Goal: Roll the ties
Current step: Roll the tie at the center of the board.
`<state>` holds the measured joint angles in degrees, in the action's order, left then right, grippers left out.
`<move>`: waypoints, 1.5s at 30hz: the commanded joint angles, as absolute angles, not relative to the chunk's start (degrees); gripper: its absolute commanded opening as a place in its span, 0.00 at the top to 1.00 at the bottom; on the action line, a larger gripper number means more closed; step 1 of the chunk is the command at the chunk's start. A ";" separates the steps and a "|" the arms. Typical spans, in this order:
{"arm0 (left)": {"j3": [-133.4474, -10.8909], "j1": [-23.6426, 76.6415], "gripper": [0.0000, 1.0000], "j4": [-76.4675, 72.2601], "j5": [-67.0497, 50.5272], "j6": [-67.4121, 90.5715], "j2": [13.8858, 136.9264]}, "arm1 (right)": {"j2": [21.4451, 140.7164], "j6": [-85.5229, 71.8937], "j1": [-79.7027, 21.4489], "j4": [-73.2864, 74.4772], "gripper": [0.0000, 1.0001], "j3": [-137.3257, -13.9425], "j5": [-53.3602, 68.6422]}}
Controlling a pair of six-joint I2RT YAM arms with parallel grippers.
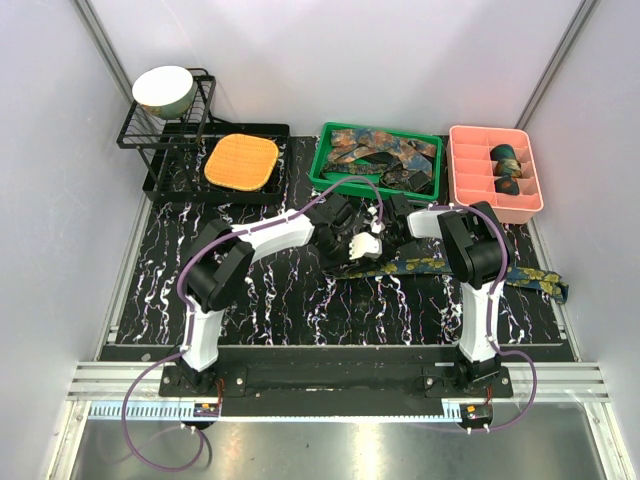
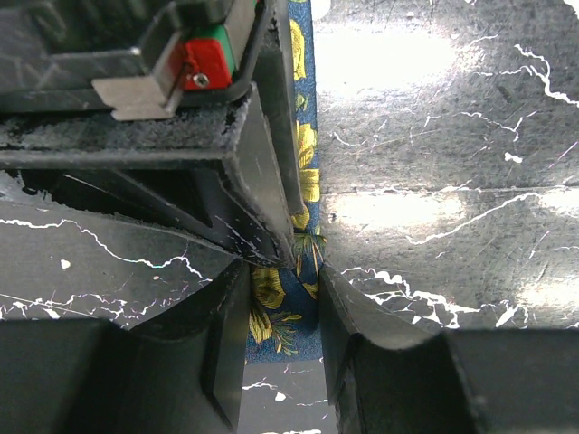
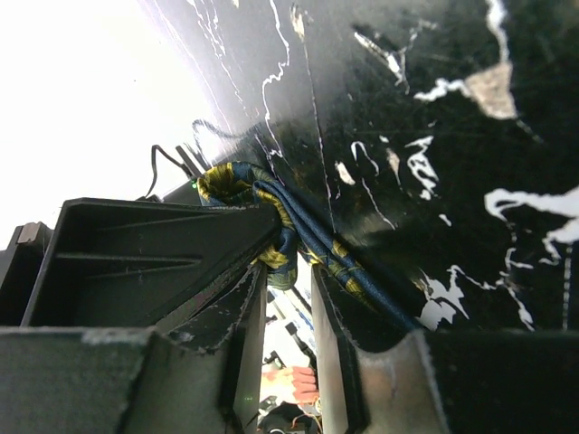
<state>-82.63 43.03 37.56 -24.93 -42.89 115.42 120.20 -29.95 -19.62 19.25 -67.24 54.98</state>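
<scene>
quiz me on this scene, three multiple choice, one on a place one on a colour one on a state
1. The orange pad lies where, relative to the green bin? A) right of it B) left of it C) inside it
2. The compartment tray holding rolled ties is: A) pink B) blue C) yellow
3. The navy tie on the mat is: A) fully coiled B) partly stretched flat C) inside the bin

1 B: it sits left of the bin. 2 A: its walls are pink. 3 B: a long part trails flat rightward.

Black marbled table (image 1: 290,300) with wire rack (image 1: 165,135), green bin (image 1: 322,160), pink tray (image 1: 480,131) and navy paisley tie (image 1: 530,280).
</scene>
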 commanded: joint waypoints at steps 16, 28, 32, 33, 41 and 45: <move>-85.17 43.16 0.59 36.12 -23.56 -39.73 116.63 | 119.44 -27.78 -19.69 20.38 1.00 -69.87 56.17; -80.59 42.54 0.14 30.94 -22.24 -39.29 113.11 | 123.31 -20.48 -18.54 24.52 1.00 -71.63 49.75; -82.09 42.63 0.16 30.85 -19.69 -40.34 114.52 | 124.19 -19.95 -18.54 24.43 1.00 -71.72 49.22; -82.26 42.80 0.16 31.02 -19.25 -41.30 114.70 | 124.02 -19.95 -18.54 24.43 1.00 -71.81 49.39; -81.83 44.65 0.24 31.21 -17.32 -45.26 115.58 | 122.35 -20.48 -18.54 24.43 1.00 -72.51 51.67; -82.35 45.87 0.51 31.03 -17.49 -45.61 116.54 | 121.73 -20.83 -18.63 24.43 1.00 -73.21 52.82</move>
<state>-80.97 44.45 32.64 -19.14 -43.40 115.55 122.58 -22.20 -18.70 24.29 -71.20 53.69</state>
